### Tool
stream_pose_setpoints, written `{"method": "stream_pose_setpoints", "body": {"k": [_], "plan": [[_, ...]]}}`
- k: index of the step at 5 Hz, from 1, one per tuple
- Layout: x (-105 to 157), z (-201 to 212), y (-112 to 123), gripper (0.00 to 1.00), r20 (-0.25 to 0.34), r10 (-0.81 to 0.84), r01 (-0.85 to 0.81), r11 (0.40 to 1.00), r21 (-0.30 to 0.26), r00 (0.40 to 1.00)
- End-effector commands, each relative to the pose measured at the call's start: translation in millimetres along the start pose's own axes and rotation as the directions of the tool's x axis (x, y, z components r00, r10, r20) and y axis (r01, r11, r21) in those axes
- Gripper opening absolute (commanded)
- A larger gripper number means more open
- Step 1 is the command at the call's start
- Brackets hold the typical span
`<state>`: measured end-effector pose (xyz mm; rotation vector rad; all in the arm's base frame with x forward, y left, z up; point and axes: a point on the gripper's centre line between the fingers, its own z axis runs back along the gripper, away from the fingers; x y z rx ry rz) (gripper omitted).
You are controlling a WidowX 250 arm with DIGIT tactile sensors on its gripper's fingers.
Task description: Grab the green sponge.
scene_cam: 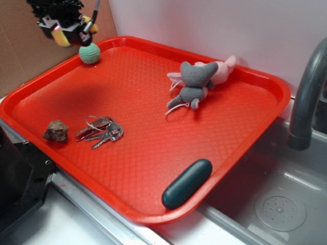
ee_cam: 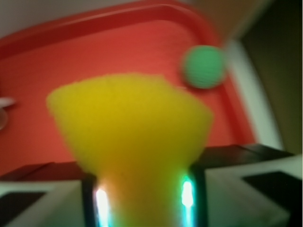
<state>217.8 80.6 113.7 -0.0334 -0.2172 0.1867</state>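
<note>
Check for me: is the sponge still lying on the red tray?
No, the yellow sponge is pinched in the gripper, lifted above the red tray's far corner.

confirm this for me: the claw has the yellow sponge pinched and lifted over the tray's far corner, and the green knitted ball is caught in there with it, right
Not quite. The claw does hold the sponge lifted over the tray, but the green knitted ball is not in its grip. The exterior and wrist views both show the ball lying free on the tray, by the corner.

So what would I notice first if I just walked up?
Probably the big red tray. Next, the end effector raised over its far left corner, squeezing the yellow sponge, with a green knitted ball just below. A grey and pink stuffed mouse lies near the back.
</note>
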Motion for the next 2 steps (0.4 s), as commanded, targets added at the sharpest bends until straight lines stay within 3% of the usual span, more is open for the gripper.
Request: {"method": "stream_pose_setpoints", "body": {"k": [1, 2], "plan": [[6.8, 46.5, -2.7, 0.00, 0.075, -0.056, 0.058, 0.998, -0.032, 0.996], [9.2, 47.5, 1.0, 0.00, 0.068, -0.043, 0.044, 0.999, -0.021, 0.997]]}}
